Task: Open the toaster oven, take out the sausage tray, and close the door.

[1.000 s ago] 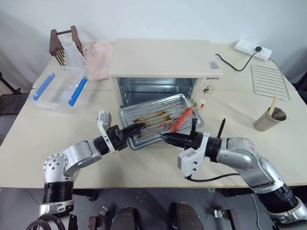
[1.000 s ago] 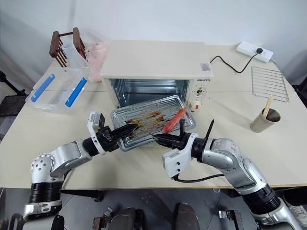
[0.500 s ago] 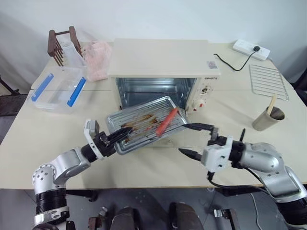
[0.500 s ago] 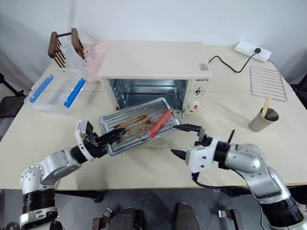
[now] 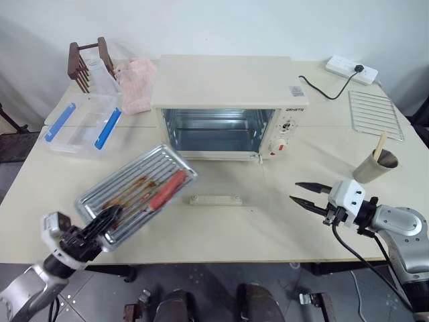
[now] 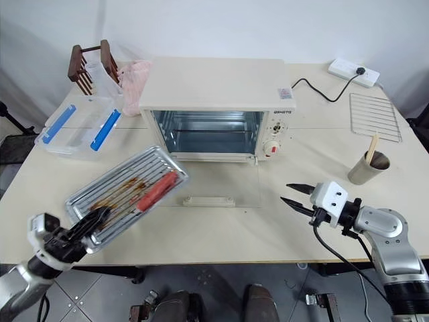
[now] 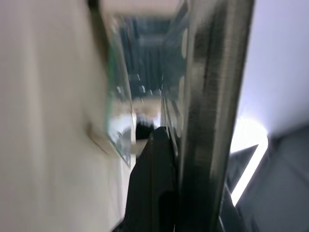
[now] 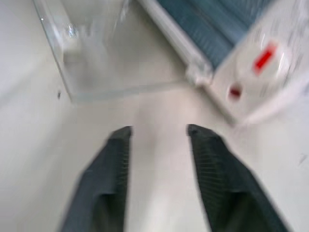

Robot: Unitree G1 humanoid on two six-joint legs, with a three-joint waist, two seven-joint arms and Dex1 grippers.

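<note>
Toaster oven (image 5: 224,84) at the desk's (image 5: 308,221) rear centre, cavity bare. Door (image 5: 221,181) dropped flat onto the desk, handle toward the front edge. Sausage tray (image 5: 137,191) out by the front-left corner, tilted, pinched at its near rim by the clamped left gripper (image 5: 106,220). Right gripper (image 5: 305,194) near the front-right edge, fingers parted, holding nothing.

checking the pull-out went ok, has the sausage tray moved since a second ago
Yes. The sausage tray, gripped by the left gripper, has swung away from the toaster oven mouth to the robot's left, now only partly over the open door.
</note>
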